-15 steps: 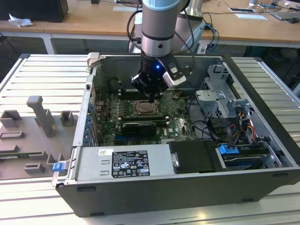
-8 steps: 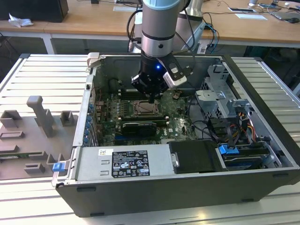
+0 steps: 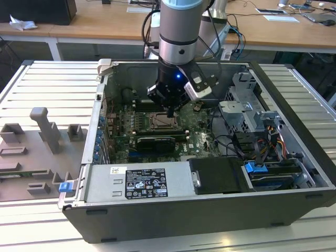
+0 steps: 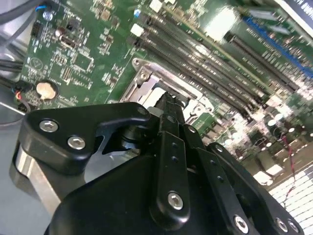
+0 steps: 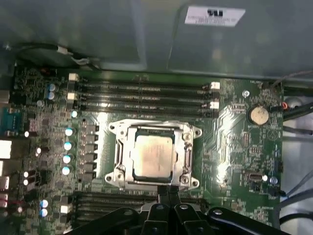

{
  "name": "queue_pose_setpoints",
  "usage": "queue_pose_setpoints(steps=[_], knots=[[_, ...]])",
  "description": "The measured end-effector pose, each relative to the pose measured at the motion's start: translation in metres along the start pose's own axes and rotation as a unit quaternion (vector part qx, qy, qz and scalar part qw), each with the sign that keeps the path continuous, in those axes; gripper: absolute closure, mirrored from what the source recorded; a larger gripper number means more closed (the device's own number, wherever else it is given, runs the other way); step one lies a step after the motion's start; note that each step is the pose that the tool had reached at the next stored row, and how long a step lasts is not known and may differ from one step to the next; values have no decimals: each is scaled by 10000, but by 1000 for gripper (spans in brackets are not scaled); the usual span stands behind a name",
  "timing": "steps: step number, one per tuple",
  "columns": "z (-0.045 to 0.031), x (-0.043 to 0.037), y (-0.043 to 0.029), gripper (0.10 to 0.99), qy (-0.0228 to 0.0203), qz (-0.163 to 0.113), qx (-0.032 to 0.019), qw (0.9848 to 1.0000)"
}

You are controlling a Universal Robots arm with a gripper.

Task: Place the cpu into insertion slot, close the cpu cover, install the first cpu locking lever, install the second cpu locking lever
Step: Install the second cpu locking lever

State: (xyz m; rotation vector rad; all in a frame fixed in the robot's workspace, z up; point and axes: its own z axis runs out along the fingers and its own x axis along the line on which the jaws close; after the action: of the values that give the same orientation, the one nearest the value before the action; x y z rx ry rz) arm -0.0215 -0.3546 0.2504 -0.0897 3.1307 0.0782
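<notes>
A robotics lab or test workshop was indicated by the setting. An opened computer case [image 3: 210, 173] was laid on a bench of ribbed aluminium profile [image 3: 47, 84], with grey moulded fixtures [image 3: 44, 131] set out at the exterior view's left. A robot arm [image 3: 181, 31] was positioned over the exposed green circuit board [image 5: 239, 147]. Wooden desks [image 3: 105, 23] strewn with papers and cables were seen behind the bench.

Matt metal cpu [image 5: 153, 155], shiny cpu cover [image 5: 188, 155]
</notes>
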Motion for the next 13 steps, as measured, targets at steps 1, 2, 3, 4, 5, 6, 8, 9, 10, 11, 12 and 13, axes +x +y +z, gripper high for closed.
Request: queue_pose_setpoints(steps=[1,2,3,4,5,6,8,9,10,11,12,13], knots=[[10,2,-35,980,60,3,-4,10000],[18,3,-55,980,81,4,-9,10000],[23,5,-69,980,82,4,-25,10000],[28,12,-96,980,79,4,-67,9999],[30,19,-116,980,77,4,-101,9999],[32,27,-138,980,75,4,-139,9999],[38,61,-174,980,68,5,-252,9997],[51,106,-192,980,66,3,-286,9996],[79,151,-204,980,66,4,-286,9996],[96,166,-209,980,66,4,-286,9996],[112,186,-210,980,67,4,-286,9996],[149,241,-209,980,66,3,-286,9996]])
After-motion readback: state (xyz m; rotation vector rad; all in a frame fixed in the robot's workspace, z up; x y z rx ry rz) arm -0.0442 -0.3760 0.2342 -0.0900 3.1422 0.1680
